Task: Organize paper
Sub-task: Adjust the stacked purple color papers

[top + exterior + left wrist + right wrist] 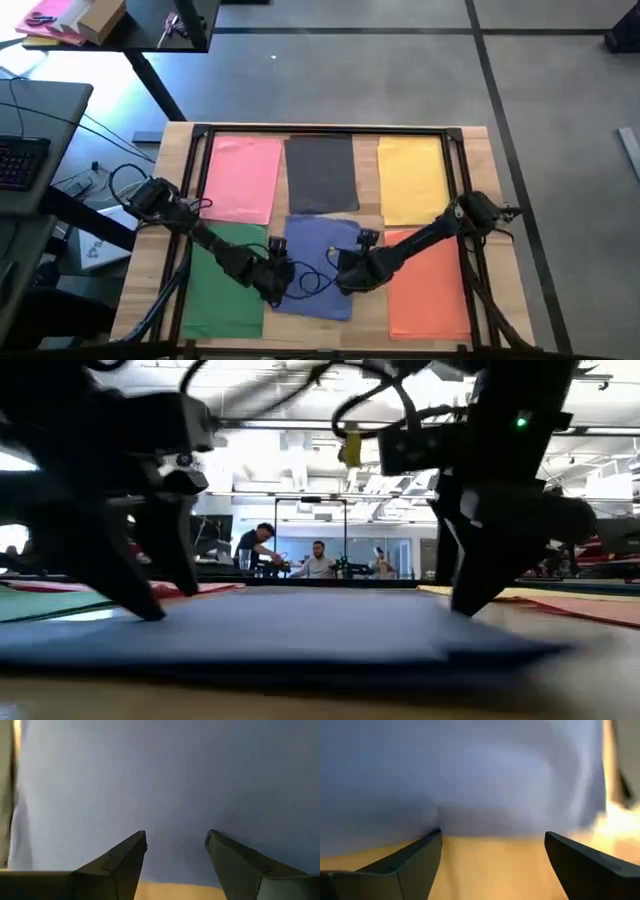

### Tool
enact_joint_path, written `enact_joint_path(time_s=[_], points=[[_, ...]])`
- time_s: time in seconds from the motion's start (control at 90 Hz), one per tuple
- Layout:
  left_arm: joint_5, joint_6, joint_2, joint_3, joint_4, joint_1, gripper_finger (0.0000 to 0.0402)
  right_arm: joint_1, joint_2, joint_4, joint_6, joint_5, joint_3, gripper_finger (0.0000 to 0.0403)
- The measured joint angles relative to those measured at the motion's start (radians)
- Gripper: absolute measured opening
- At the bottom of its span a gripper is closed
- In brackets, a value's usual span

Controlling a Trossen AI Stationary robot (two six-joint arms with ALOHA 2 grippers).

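Six coloured sheets of paper lie flat in two rows on a wooden bench. In the near row, both grippers are lowered onto the blue sheet in the middle. The left gripper sits at the sheet's left side, its jaws spread apart with blue paper showing between the fingertips and nothing clamped. The right gripper sits at the sheet's right side, jaws spread wide over the sheet's edge, where the bare wood shows, also holding nothing. In the low view the blue sheet lies under both sets of dark fingers, its near edge lifted a little off the wood. The green sheet lies to the left of the blue one, the orange sheet to the right. In the far row lie the pink sheet, the dark grey sheet and the yellow sheet. Beyond the bench, people sit in the room.
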Motion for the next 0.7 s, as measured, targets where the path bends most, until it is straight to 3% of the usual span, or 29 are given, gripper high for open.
enact_joint_path(time_s=[0.122, 0.211, 0.289, 0.4, 0.489, 0.589, 0.7], points=[[-0.009, -0.019, -0.001, 0.016, 0.005, -0.032, 0.0206, 0.002, -0.008, -0.13, -0.004, 0.015, 0.064, 0.0332], [-0.019, -0.027, 0.001, 0.015, 0.047, -0.041, 0.0206, 0.01, -0.01, -0.103, 0.017, 0.017, 0.105, 0.0332], [-0.039, -0.046, 0.004, 0.015, 0.066, -0.038, 0.0206, 0.018, -0.01, 0.038, 0.024, 0.017, 0.111, 0.0332], [-0.072, -0.067, 0.008, 0.015, 0.059, -0.021, 0.0205, 0.04, -0.01, 0.37, 0.054, 0.013, 0.068, 0.0332], [-0.08, -0.07, 0.007, 0.019, 0.037, -0.008, 0.0204, 0.067, 0.009, 0.548, 0.081, -0.059, 0.024, 0.0332], [-0.076, -0.06, -0.01, 0.035, -0.003, 0.0, 0.0204, 0.108, 0.03, 0.612, 0.096, -0.161, 0.007, 0.0332], [-0.113, -0.01, -0.032, 0.05, 0.069, 0.005, 0.0204, 0.149, 0.04, 0.617, 0.116, -0.169, 0.007, 0.0332]])
